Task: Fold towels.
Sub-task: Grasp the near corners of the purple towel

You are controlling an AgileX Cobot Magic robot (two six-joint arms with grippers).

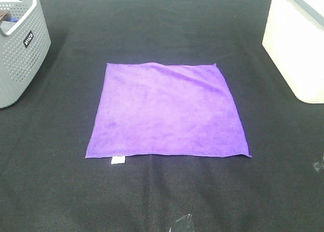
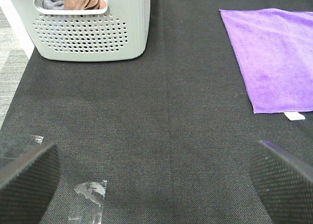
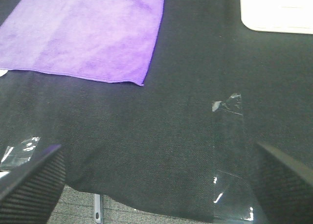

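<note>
The purple towel lies flat and unfolded in the middle of the black table, with its small white tag at the near left corner. It also shows in the left wrist view and the right wrist view. Neither arm shows in the exterior high view. My left gripper is open and empty, off the towel's near left corner. My right gripper is open and empty, off the towel's near right corner, close to the table's front edge.
A grey perforated basket stands at the far left and holds some cloth. A white bin stands at the far right. Bits of clear tape stick to the black cloth near the front.
</note>
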